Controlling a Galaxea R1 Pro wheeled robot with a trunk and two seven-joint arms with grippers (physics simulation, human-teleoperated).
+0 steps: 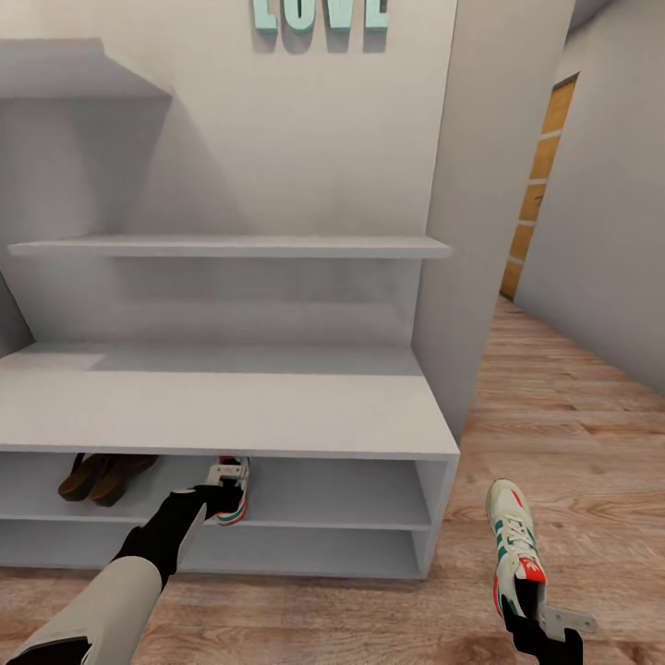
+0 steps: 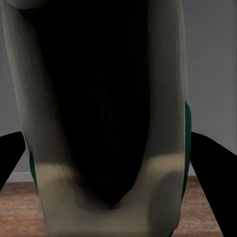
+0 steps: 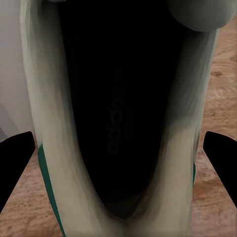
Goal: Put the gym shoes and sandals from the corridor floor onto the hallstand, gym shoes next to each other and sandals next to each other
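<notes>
**One sneaker at the rack's upper tier, the other held over the floor**

From my head camera, my left gripper [image 1: 220, 499] reaches under the flat top of the hallstand [image 1: 231, 411], at the front edge of its upper tier. It is closed on the heel end of the left gym shoe [image 1: 231, 489], whose white, green and red heel shows just beyond my fingers; whether the shoe rests on the tier I cannot tell. Further left on that same tier the two sandals [image 1: 103, 476] lie side by side, well apart from my hand. My right gripper [image 1: 545, 628] is low at the right, beyond the rack's end panel, gripping the right gym shoe [image 1: 513, 545] at its heel. The shoe points away from me, above the corridor floor [image 1: 573, 434].

In my left wrist camera, the shoe's dark opening [image 2: 98, 108] and pale collar sit directly ahead, with one black finger [image 2: 215, 173] at each side, close against it.

In my right wrist camera, the other shoe's dark insole [image 3: 116, 113] lies straight ahead between my two fingers [image 3: 222, 158], with wood planks beneath.
</notes>
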